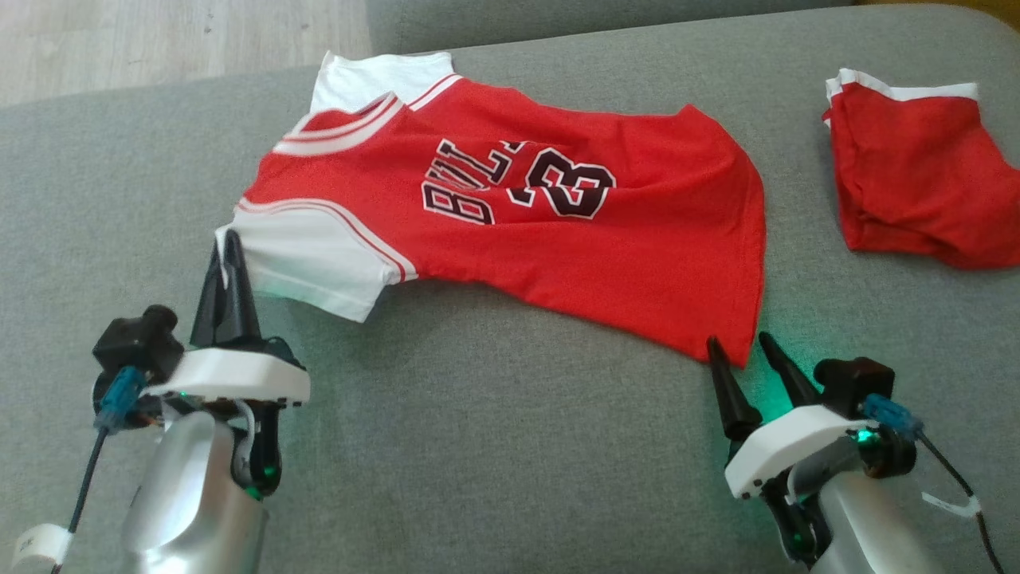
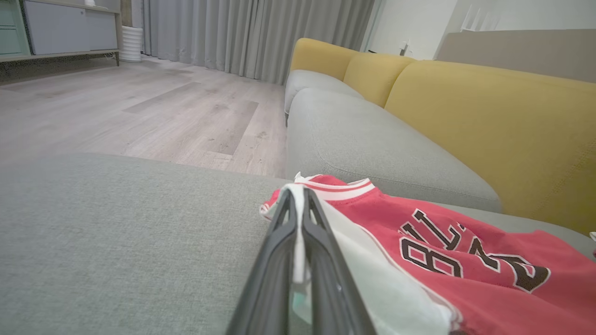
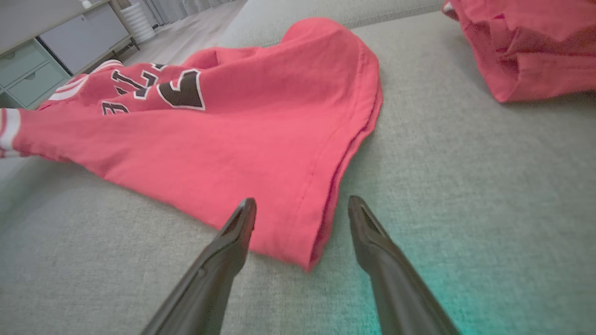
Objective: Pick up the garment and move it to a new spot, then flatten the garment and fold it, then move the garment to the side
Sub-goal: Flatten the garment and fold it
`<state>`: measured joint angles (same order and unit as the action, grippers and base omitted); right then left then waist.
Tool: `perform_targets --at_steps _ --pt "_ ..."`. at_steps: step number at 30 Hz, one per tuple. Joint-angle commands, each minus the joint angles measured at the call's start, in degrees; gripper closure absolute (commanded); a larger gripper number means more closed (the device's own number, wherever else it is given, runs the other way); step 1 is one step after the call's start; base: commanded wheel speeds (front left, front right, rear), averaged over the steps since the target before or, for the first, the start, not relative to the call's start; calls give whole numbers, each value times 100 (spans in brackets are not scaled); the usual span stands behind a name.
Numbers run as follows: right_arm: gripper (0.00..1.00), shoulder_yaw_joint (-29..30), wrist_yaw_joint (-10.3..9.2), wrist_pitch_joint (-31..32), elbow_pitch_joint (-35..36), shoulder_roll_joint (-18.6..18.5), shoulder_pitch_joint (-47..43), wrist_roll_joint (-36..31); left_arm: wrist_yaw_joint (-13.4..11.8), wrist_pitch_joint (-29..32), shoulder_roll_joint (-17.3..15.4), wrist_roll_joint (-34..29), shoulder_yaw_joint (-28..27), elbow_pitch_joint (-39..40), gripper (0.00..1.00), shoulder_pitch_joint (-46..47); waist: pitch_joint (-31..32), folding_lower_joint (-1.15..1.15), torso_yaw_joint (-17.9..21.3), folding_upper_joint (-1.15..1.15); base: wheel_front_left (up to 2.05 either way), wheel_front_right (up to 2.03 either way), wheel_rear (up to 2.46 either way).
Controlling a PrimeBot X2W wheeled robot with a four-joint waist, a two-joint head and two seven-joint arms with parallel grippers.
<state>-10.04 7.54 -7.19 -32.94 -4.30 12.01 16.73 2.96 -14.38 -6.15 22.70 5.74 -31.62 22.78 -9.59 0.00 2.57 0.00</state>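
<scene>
The garment (image 1: 558, 239) is a red jersey with white sleeves and black lettering, spread on the grey sofa seat (image 1: 494, 446). My left gripper (image 1: 227, 239) is shut on the edge of its near white sleeve; the left wrist view shows white cloth pinched between the fingers (image 2: 321, 242). My right gripper (image 1: 741, 343) stands open at the jersey's near bottom corner (image 3: 298, 251), one finger on each side of that corner in the right wrist view, nothing clamped. The jersey (image 2: 465, 242) and its hem (image 3: 260, 139) lie loosely wrinkled.
A second red piece with white trim (image 1: 916, 183) lies crumpled at the right of the seat, also as red cloth (image 3: 526, 46). Yellow back cushions (image 2: 489, 125) rise behind. Wooden floor (image 2: 139, 107) and a cabinet (image 2: 60, 28) lie beyond the sofa's edge.
</scene>
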Motion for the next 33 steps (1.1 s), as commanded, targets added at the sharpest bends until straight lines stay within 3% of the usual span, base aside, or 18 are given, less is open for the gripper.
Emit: perform_targets --at_steps 1,13,14,15,22,33 --pt "0 -128 -5 18 119 19 1 55 -26 -61 -93 -46 -210 228 100 128 5 0 -8 0 0 0 0" --pt "0 -402 -5 385 -218 86 201 534 19 -62 -5 -167 -219 357 100 85 -60 0 -72 0 0 0 0" --pt "42 -472 -5 415 -226 90 222 605 20 -62 -7 -175 -225 362 100 89 -71 0 -76 0 0 0 0" --pt "100 -558 -5 431 -223 92 243 662 22 -62 -10 -181 -231 367 100 94 -81 0 -80 0 0 0 0" --pt "100 -1038 -5 172 63 -36 386 1115 87 -62 10 -82 -368 537 100 110 -42 0 -96 0 0 0 0" --pt "100 -1129 -5 -501 1117 -711 1018 1150 341 -62 74 392 -659 1604 100 185 305 0 -36 0 0 0 0"
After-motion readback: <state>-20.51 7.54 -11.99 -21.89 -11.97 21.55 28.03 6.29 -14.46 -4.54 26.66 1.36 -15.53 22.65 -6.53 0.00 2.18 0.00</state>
